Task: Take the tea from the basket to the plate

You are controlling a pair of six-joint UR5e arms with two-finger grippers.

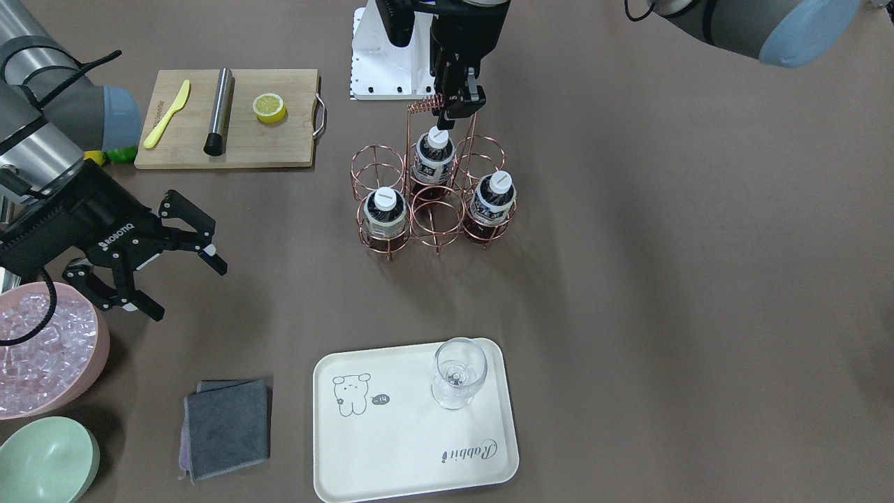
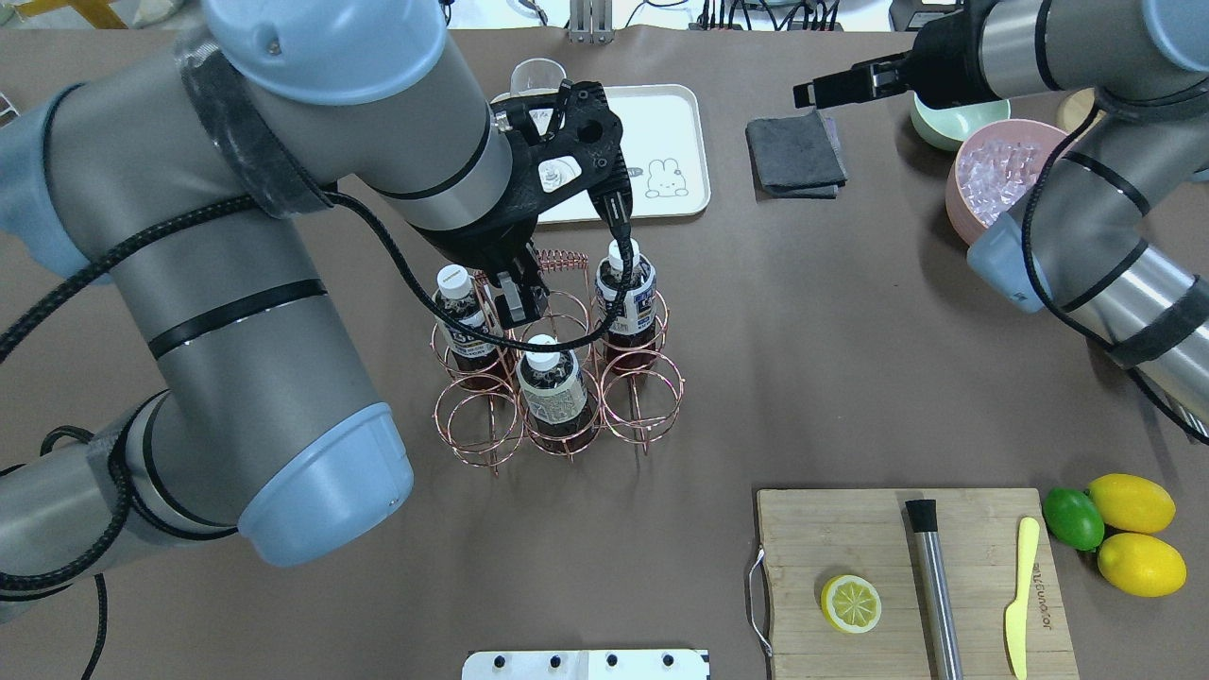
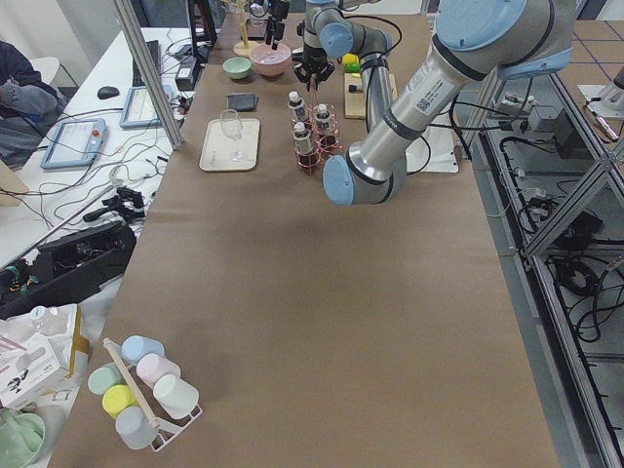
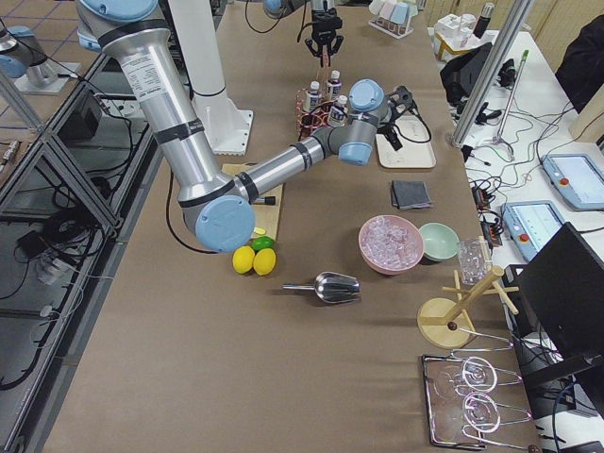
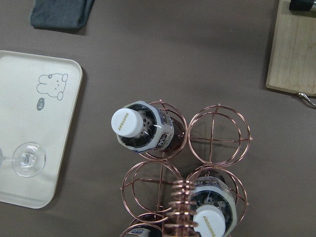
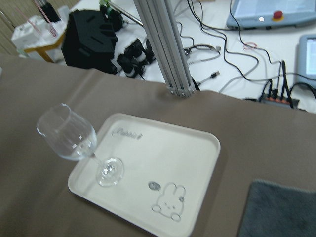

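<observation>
Three tea bottles stand in the copper wire basket [image 1: 422, 107]: one at the back [image 1: 434, 157] and two in front [image 1: 385, 209] [image 1: 494, 195]. Dark tea, white caps and blue-white labels show from above [image 5: 140, 128]. My left gripper [image 2: 565, 255] is nearly closed, gripping the basket's coiled handle [image 2: 557, 257]. The cream plate [image 1: 391, 447] lies nearer the operators' side with a stemmed glass [image 1: 457, 374] on it. My right gripper [image 1: 187, 288] is open and empty, well away from the basket, near the ice tub.
A wooden cutting board [image 1: 230, 147] carries a lemon half [image 1: 269, 107], a steel tube and a yellow knife. A pink tub of ice [image 1: 42, 349], a green bowl [image 1: 42, 461] and a grey cloth [image 1: 227, 426] lie beside the plate. Lemons and a lime [image 2: 1073, 518] sit by the board.
</observation>
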